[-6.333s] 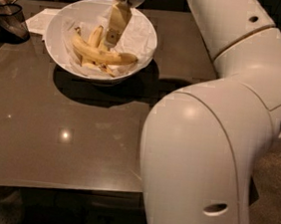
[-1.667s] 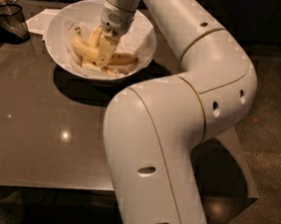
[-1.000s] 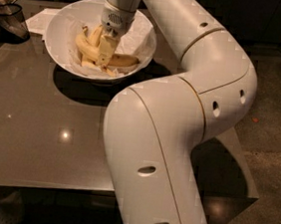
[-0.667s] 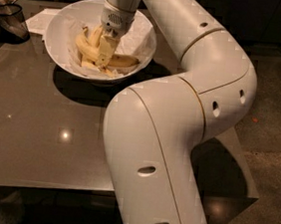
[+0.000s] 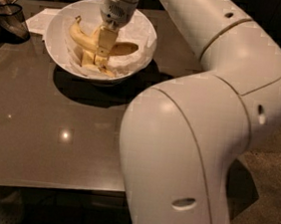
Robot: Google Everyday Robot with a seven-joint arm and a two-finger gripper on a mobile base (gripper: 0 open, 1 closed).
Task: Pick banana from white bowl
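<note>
The white bowl (image 5: 60,15), lined with crumpled white paper, stands at the back of the dark table, left of centre. My gripper (image 5: 105,42) reaches down into it from above and is shut on the middle of the banana (image 5: 80,37). The banana is long, curved and yellow, with its dark stem end up at the left and its brownish tip to the right. It hangs a little above the shorter, paler bananas (image 5: 96,64) that lie on the bowl's bottom. The fingers (image 5: 107,39) cover the banana's middle.
A flat white paper sheet (image 5: 40,19) lies left of the bowl. A dark container (image 5: 10,20) stands at the far left edge. My large white arm (image 5: 193,129) fills the right half of the view and hides that side of the brown table (image 5: 52,140).
The gripper has closed on the long banana and raised it off the other bananas in the bowl. My arm's elbow has swung to the right.
</note>
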